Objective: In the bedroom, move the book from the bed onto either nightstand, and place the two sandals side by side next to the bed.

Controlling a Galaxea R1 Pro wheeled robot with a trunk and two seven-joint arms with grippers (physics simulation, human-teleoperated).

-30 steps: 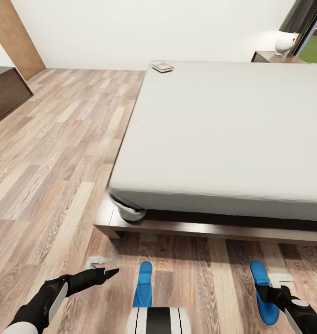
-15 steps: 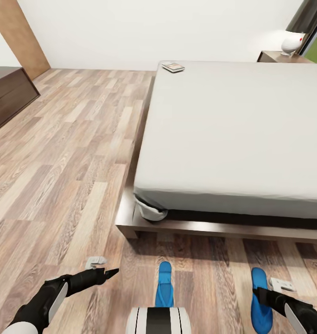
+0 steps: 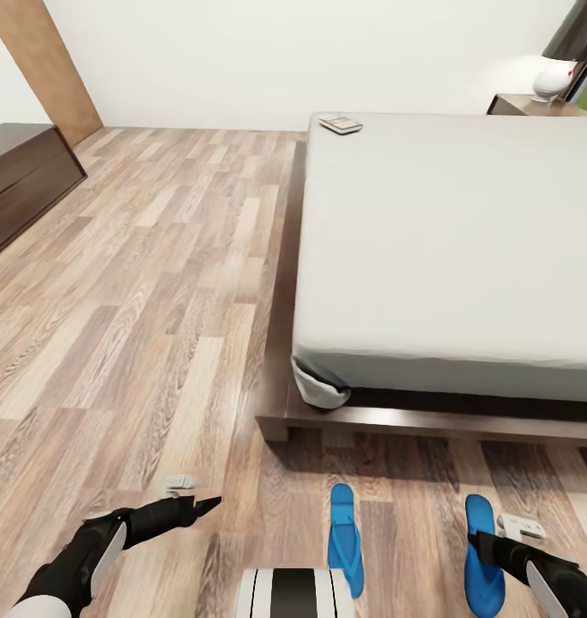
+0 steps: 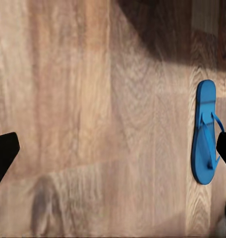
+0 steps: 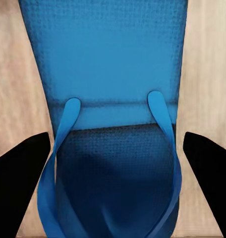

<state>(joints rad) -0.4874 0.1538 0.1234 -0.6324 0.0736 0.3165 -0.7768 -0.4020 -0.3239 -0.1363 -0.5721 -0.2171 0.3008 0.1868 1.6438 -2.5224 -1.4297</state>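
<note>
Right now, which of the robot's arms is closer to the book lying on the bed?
Neither clearly. The book lies at the bed's far corner; the left gripper and the right gripper both hang low over the floor by its foot.

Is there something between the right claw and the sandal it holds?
Nothing visible does. In the right wrist view the sandal is held between the two fingers, with only bare floor beside it. In the head view the right claw holds that sandal.

The book (image 3: 341, 124) cover is too small to read.
</note>
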